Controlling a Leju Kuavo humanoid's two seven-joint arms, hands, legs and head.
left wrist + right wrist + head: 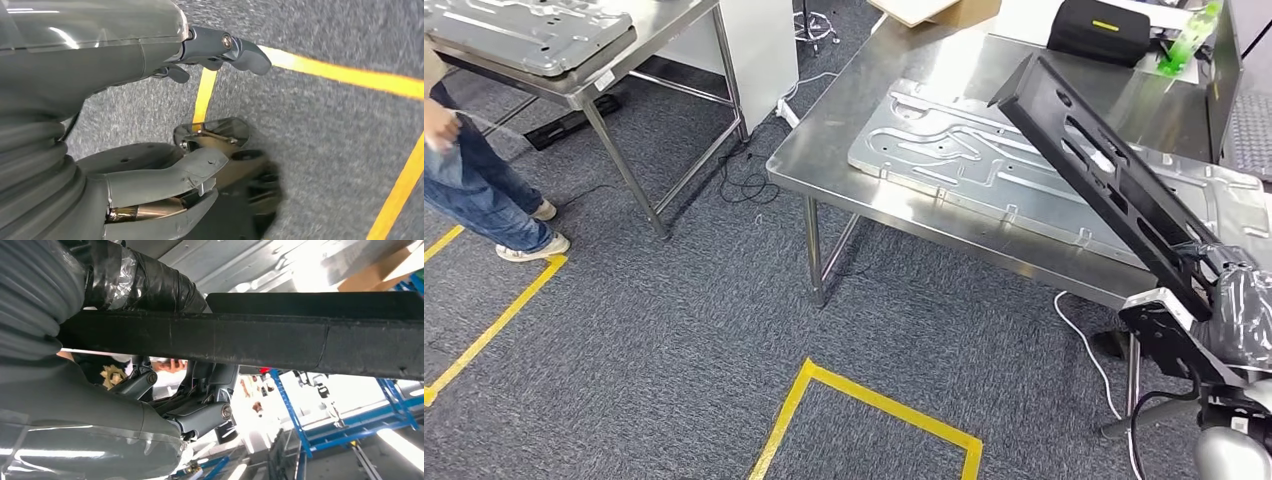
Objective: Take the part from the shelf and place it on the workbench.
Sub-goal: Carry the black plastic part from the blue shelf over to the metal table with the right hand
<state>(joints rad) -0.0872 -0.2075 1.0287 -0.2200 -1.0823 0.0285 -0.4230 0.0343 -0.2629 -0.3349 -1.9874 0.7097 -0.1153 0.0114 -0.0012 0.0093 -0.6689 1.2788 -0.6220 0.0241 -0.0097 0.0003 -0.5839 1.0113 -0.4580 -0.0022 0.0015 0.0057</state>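
A long black part [1104,170] with slots slants up over the steel workbench [844,150], its lower end held by my right hand [1229,305] at the right edge of the head view. In the right wrist view the black part [280,340] crosses the picture, with the tape-wrapped thumb [150,285] on one side and the fingers [210,405] on the other. A large stamped silver plate [954,150] lies on the workbench under the part. My left hand [100,65] hangs over the grey carpet, fingers [225,47] apart from the thumb, holding nothing.
A second steel table [654,30] with another silver plate [524,30] stands at the far left; a person in jeans [474,190] stands beside it. A black case [1099,30], green bottle [1189,40] and cardboard box [934,10] sit at the workbench's back. Yellow tape lines [864,400] and cables [749,180] are on the carpet.
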